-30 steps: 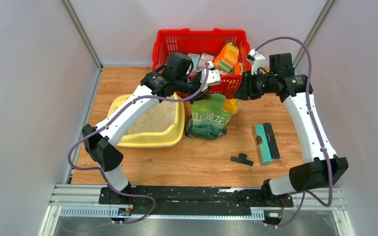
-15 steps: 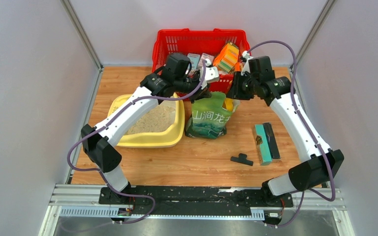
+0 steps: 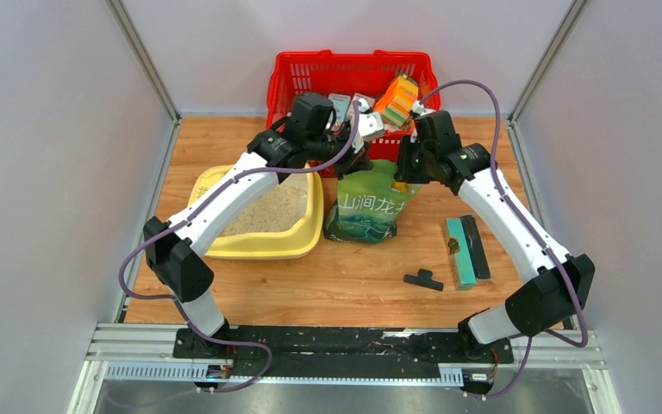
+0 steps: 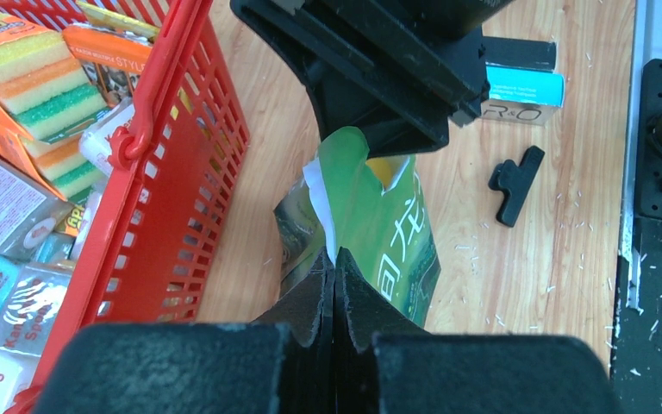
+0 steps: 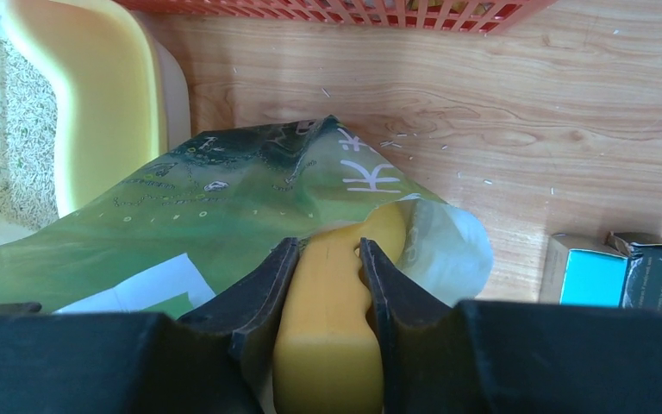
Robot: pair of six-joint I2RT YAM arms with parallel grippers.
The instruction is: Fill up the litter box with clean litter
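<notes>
The pale-yellow litter box (image 3: 259,247) lies left of centre with beige clean litter (image 3: 265,211) spread inside; the right wrist view shows its rim (image 5: 95,103) and litter (image 5: 17,147). A green bag (image 3: 369,207) with white characters stands to its right. My left gripper (image 3: 355,164) is shut on the bag's top edge (image 4: 334,259), holding the mouth open. My right gripper (image 3: 403,172) is shut on a yellow-orange scoop (image 5: 332,336), which points into the bag's mouth (image 5: 431,241). The scoop's bowl is hidden inside the bag.
A red mesh basket (image 3: 349,73) full of packaged goods stands at the back, close behind both grippers. A teal and black box (image 3: 467,250) and a black clip (image 3: 423,279) lie on the wood at the right.
My right arm has moved down a little at the bag's mouth, carrying the scoop. My left gripper has kept its hold on the bag's edge.
</notes>
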